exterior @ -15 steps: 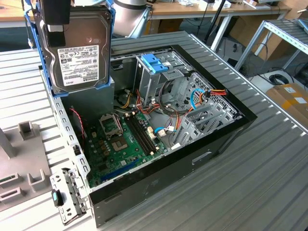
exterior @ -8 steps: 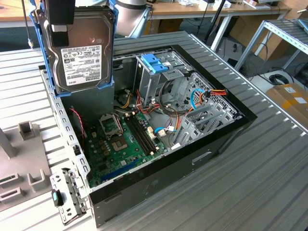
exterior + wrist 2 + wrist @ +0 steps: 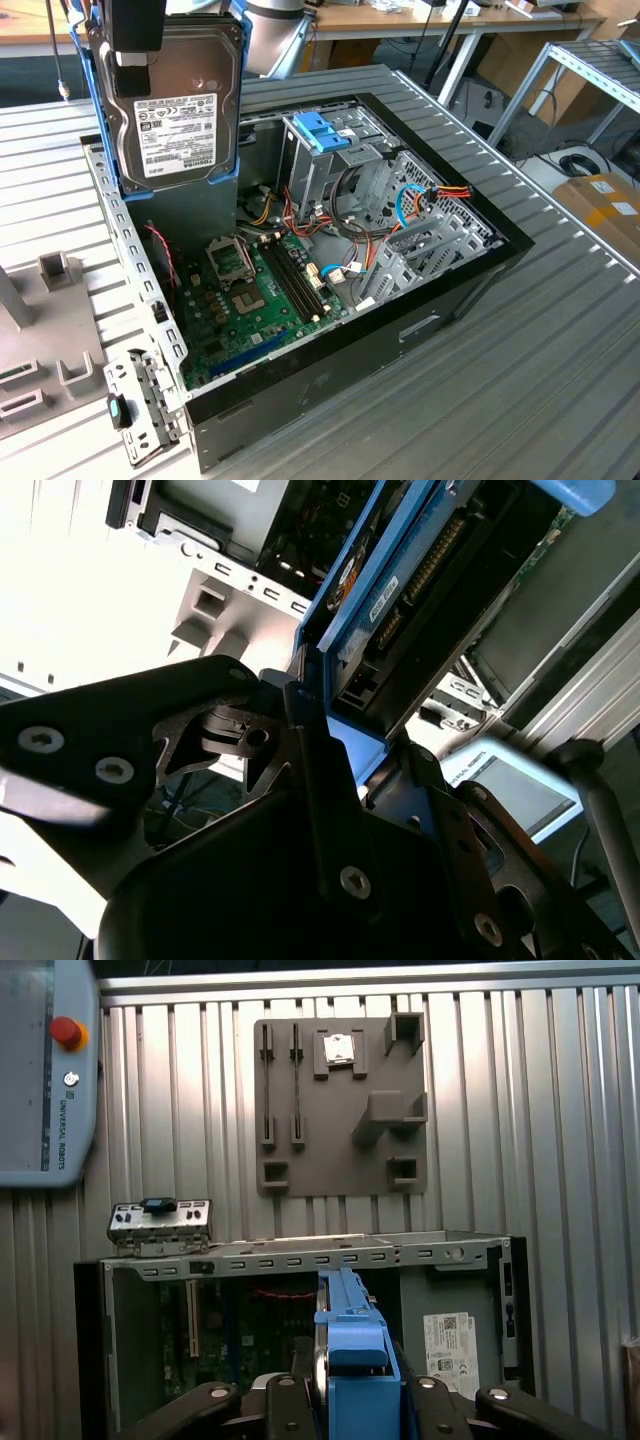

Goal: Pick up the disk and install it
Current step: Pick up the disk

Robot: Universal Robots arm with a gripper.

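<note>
In the exterior view the disk [image 3: 180,100], a dark grey drive with a white label in a bright blue carrier rail, hangs upright over the far left corner of the open computer case [image 3: 470,270]. My gripper [image 3: 138,45] comes down from above and is shut on the disk's upper edge. In the first wrist view the blue rail of the disk [image 3: 352,1355] runs edge-on between my dark fingers [image 3: 285,1400], above the case interior. The second wrist view has the disk [image 3: 400,610] and its connector side close up, clamped in my gripper [image 3: 350,745].
Inside the case sit a motherboard [image 3: 250,300], loose cables [image 3: 350,260] and an upright metal cage with a light blue tab [image 3: 325,130]. A grey fixture plate [image 3: 345,1105] and a small metal bracket [image 3: 160,1225] lie beside the case on the ribbed table [image 3: 520,380]. A teach pendant [image 3: 45,1070] lies nearby.
</note>
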